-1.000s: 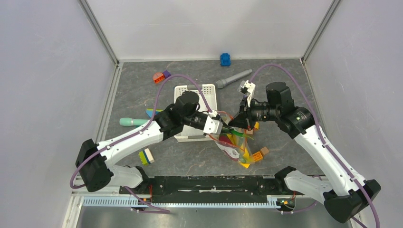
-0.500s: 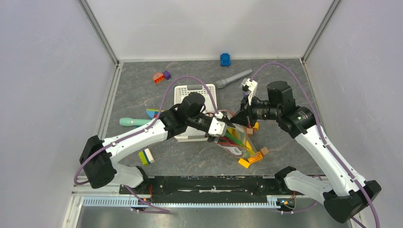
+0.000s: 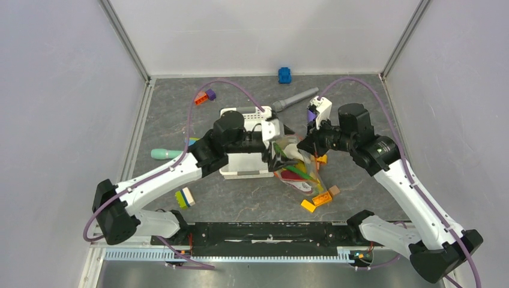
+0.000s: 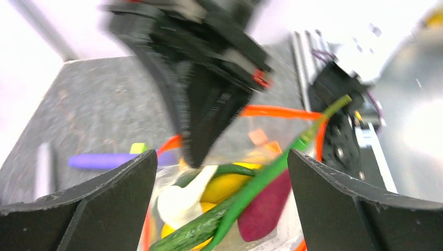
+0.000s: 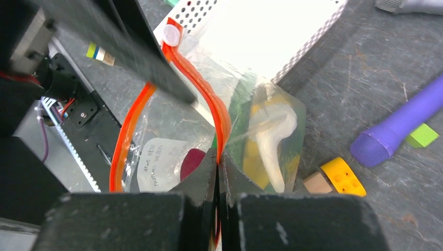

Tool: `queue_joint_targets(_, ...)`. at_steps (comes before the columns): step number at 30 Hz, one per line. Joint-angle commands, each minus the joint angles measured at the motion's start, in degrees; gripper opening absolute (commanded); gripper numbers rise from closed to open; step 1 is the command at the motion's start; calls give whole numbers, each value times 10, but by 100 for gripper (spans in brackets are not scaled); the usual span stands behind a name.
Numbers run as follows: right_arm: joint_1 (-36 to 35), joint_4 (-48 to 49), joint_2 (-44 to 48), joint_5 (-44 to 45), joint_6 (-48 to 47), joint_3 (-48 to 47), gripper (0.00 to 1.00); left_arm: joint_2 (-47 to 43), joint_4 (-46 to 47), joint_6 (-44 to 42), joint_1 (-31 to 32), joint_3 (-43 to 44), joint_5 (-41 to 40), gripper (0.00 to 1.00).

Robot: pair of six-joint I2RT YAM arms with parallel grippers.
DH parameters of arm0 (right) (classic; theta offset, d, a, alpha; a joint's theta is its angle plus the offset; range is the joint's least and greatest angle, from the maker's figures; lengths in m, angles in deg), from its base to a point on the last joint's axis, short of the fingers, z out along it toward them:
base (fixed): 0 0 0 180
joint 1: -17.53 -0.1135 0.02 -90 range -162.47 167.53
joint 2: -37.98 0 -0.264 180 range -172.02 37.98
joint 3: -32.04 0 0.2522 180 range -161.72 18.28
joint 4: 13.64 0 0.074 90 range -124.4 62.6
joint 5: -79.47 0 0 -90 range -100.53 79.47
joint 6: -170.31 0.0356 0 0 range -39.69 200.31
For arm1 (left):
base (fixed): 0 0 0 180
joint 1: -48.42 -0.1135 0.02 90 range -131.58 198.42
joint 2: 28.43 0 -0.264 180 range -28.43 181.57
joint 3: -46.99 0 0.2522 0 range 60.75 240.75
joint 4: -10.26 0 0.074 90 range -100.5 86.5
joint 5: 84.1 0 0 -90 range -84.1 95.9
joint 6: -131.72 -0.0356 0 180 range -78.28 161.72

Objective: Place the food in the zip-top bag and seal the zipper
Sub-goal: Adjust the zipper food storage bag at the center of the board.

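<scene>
The clear zip-top bag (image 3: 298,175) lies right of the basket with its mouth held up. Its orange-red zipper (image 5: 206,97) loops open, and my right gripper (image 5: 218,166) (image 3: 304,146) is shut on one side of that strip. Food lies inside the bag: a bright green bean (image 4: 271,178) poking out of the mouth, a dark cucumber (image 4: 193,230), yellow pieces (image 4: 230,185), a purple-red sweet potato (image 4: 264,209) and a whitish piece (image 4: 175,201). My left gripper (image 4: 222,204) (image 3: 277,151) stands wide open just outside the mouth, holding nothing.
The white slotted basket (image 3: 231,117) sits under my left wrist. Orange and yellow blocks (image 3: 318,201) lie by the bag's bottom, and a purple cylinder (image 5: 402,125) with a green block (image 5: 342,178) to its right. A teal cylinder (image 3: 168,154) and striped blocks (image 3: 184,197) are at left.
My left gripper opened, letting go of the green bean into the bag, and drew back toward the basket. The right gripper kept its hold on the zipper and moved slightly sideways.
</scene>
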Motion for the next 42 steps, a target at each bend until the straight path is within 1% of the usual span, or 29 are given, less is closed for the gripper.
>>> queue_joint_targets(1, -5, 15, 26, 79, 25, 9, 3, -39, 59, 224, -3, 34, -231, 100)
queue_joint_targets(5, -5, 56, 54, 165, 66, 44, 2, -35, -58, 307, -3, 57, -399, 100)
queue_joint_targets(7, -5, 102, 83, 204, 91, 76, 2, -27, -117, 334, -3, 69, -443, 100)
queue_joint_targets(8, -5, 124, 94, 218, 96, 89, 2, -24, -139, 347, -3, 73, -449, 100)
queue_joint_targets(10, -5, 143, 108, 237, 100, 98, 2, -21, -153, 361, -3, 66, -433, 100)
queue_joint_targets(12, -5, 152, 108, 244, 101, 105, 2, -21, -143, 373, -1, 51, -413, 100)
queue_joint_targets(14, -5, 163, 103, 245, 108, 117, 2, -14, -134, 389, 3, 40, -415, 100)
queue_joint_targets(18, -5, 189, 94, 256, 127, 149, 2, 15, -148, 405, 14, 53, -414, 100)
queue_joint_targets(20, -5, 207, 95, 269, 134, 160, 2, 34, -150, 403, 21, 61, -424, 100)
queue_joint_targets(24, -5, 227, 106, 285, 132, 165, 2, 74, -187, 398, 26, 85, -472, 99)
queue_joint_targets(25, -5, 227, 107, 289, 129, 165, 2, 84, -194, 398, 27, 90, -474, 97)
queue_joint_targets(27, -5, 224, 107, 291, 126, 168, 2, 100, -204, 400, 28, 102, -458, 91)
queue_joint_targets(28, -5, 223, 105, 288, 126, 170, 2, 105, -206, 401, 29, 106, -449, 84)
queue_joint_targets(30, -5, 220, 99, 280, 123, 173, 3, 110, -205, 408, 33, 111, -438, 63)
queue_joint_targets(32, -5, 216, 93, 275, 117, 173, 3, 110, -205, 410, 36, 118, -432, 31)
queue_joint_targets(34, -5, 208, 86, 276, 108, 166, 3, 103, -209, 405, 39, 130, -434, 5)
queue_joint_targets(35, -5, 201, 83, 281, 103, 159, 3, 97, -210, 402, 40, 136, -435, 2)
queue_joint_targets(39, -5, 142, 68, 332, 79, 121, 4, 67, -195, 381, 44, 154, -417, 2)
queue_joint_targets(42, -5, 69, 46, 388, 59, 82, 9, 62, -184, 383, 44, 163, -423, 2)
